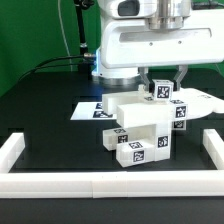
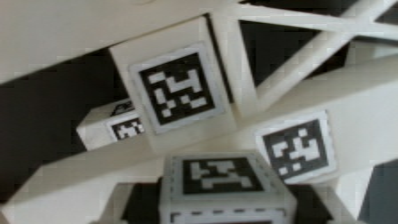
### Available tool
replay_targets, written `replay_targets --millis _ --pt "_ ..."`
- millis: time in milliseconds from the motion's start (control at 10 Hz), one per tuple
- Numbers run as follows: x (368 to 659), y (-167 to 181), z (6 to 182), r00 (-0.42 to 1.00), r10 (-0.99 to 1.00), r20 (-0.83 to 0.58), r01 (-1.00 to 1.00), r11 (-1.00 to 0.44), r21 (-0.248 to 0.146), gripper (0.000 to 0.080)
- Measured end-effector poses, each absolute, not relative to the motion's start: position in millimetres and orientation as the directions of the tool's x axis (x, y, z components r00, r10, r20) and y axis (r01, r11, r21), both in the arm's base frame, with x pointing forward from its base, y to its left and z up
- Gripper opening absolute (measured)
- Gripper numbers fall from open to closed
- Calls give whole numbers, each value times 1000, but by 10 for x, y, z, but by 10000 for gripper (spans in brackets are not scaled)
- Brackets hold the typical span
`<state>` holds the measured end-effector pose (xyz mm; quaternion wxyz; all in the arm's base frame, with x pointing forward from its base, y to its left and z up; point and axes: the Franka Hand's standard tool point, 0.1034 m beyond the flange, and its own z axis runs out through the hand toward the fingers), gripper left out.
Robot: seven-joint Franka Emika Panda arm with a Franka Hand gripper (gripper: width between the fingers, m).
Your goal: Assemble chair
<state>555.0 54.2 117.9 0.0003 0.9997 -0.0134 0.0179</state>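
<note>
The chair parts are matte white blocks with black-and-white tags, standing together in a cluster (image 1: 140, 128) at the middle of the black table. My gripper (image 1: 165, 84) hangs just above the cluster's far right side. It is shut on a small white tagged piece (image 1: 162, 93). In the wrist view that piece (image 2: 221, 172) sits between my dark fingers (image 2: 146, 200), tag facing the camera. Beyond it lie the X-braced panel (image 2: 302, 60) and two more tagged pieces (image 2: 178, 90). Whether the held piece touches the parts below it is hidden.
The marker board (image 1: 88, 108) lies flat behind the cluster towards the exterior view's left. White border rails run along the front (image 1: 110, 183), the left (image 1: 12, 150) and the right (image 1: 214, 148). The robot's white base (image 1: 125, 50) stands behind.
</note>
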Motion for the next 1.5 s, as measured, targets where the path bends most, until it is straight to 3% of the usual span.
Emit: replay_targets --millis 300,800,900,1000,1100,1200,1300,1500 --pt "5548 542 1176 970 -240 34 -239 -971 -13 282" --pt "5550 436 1167 782 -623 9 -622 -782 -49 282" --pt "5549 440 1166 784 -621 9 -620 -783 -48 379" --pt "5549 439 1166 803 -596 10 -594 -803 -48 379" --pt "5549 441 1166 803 -596 10 -595 -802 -48 560" --pt "5550 432 1168 833 -553 14 -552 -832 -46 560" --pt "5559 393 1181 937 -347 27 -346 -937 -42 631" --pt "5566 402 1210 997 -47 65 -45 -999 -29 644"
